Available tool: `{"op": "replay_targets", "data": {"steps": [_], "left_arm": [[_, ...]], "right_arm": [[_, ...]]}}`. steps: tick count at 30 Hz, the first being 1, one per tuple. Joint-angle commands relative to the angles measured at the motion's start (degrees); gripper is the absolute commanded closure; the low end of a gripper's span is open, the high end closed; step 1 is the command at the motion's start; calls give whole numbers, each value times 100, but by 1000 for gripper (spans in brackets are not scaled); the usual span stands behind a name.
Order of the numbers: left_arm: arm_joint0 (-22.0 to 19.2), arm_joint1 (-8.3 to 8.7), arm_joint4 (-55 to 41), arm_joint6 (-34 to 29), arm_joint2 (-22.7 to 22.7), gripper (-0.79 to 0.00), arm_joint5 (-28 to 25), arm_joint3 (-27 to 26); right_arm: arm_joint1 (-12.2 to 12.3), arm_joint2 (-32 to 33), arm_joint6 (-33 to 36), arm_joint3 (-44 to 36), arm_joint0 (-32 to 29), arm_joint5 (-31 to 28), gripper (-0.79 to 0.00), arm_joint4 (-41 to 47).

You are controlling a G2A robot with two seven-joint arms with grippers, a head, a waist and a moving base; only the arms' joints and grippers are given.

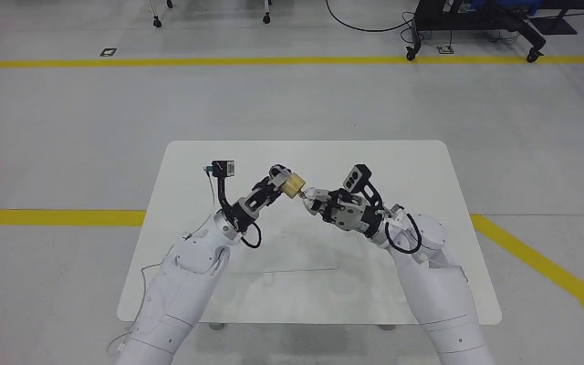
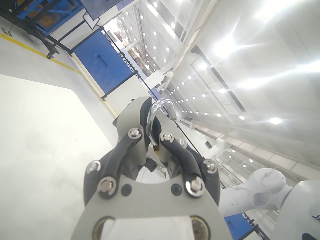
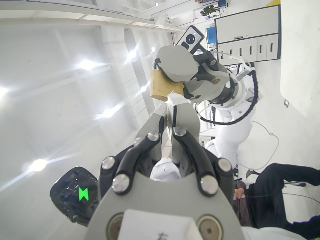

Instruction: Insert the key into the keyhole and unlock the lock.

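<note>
Left tool holds lock over white table; yellow-striped floor beyond.

Bright, even overhead light fills the top view. The white table and pale floor take only faint, soft shadow. In the left wrist view the ceiling lamps flare into long white streaks, and the padlock shackle carries hard glints. In the right wrist view the lamps bloom into white blotches, and the wide lens bends the white beam near the frame's edge.
</note>
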Motion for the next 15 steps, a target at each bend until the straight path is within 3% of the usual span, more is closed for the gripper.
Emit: {"op": "replay_targets", "data": {"steps": [1, 6, 7, 8, 13, 15], "left_arm": [[30, 11, 109, 41, -21, 0, -83, -36], [95, 39, 271, 126, -87, 0, -160, -142], [104, 43, 267, 161, -106, 0, -163, -163], [111, 47, 266, 187, -122, 0, -165, -179], [133, 63, 276, 254, -160, 0, -166, -231], [138, 70, 274, 257, -168, 0, -157, -240]], "right_arm": [[14, 9, 38, 30, 17, 18, 0, 9], [48, -28, 39, 39, 44, 51, 0, -101], [53, -29, 15, 30, 43, 27, -151, -115], [57, -42, 14, 14, 37, 6, -215, -124], [83, -40, 11, -38, -5, -119, -209, -110], [93, -34, -20, -72, -33, -199, -308, -131]]}}
